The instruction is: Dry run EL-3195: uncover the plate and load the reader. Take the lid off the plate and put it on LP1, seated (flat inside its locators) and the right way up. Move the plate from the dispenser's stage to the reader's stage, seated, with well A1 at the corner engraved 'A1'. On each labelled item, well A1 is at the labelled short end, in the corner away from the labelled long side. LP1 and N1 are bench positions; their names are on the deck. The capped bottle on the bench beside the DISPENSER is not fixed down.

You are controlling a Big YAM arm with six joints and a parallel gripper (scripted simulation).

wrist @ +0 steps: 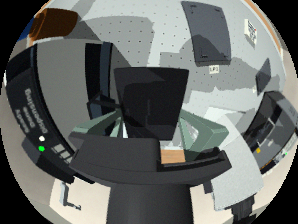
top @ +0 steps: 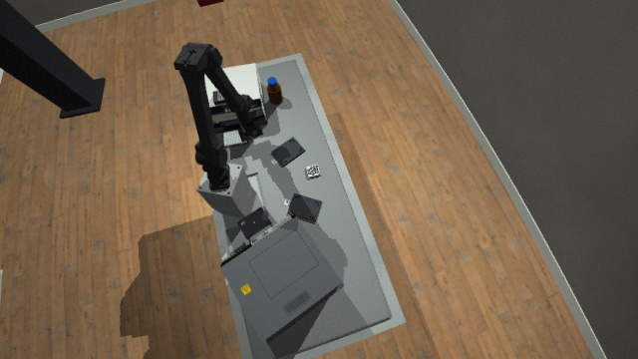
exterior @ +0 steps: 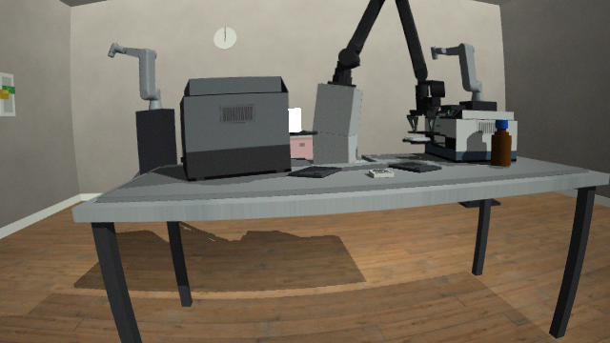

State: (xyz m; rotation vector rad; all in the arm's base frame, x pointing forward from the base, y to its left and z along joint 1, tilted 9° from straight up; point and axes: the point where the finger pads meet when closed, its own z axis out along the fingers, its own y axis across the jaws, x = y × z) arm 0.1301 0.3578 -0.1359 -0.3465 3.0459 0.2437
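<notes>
My gripper (top: 252, 134) (exterior: 422, 131) (wrist: 150, 111) points down and is shut, with its fingers wide, on the dark lid (wrist: 150, 90). The lid spans the space between the fingers in the wrist view; its thin edge is hard to make out in the top and exterior views. The pale plate (top: 232, 138) (exterior: 416, 139) sits uncovered on the dispenser's stage, left of the gripper in the top view and a little below the fingertips in the exterior view. LP1 (top: 288, 152) (exterior: 416, 167) (wrist: 206, 32) is a dark nest on the deck. The reader's dark stage (top: 254, 220) stands out from the reader (top: 284, 264) (exterior: 235, 129).
The dispenser (top: 239, 80) (exterior: 472, 138) (wrist: 30, 115) stands close beside the gripper. The brown bottle (top: 274, 94) (exterior: 500, 148) (wrist: 62, 22) with a blue cap stands upright beside it. N1 (top: 305, 208) (exterior: 315, 171) and a small white box (top: 313, 172) (exterior: 380, 173) (wrist: 248, 32) are on the deck.
</notes>
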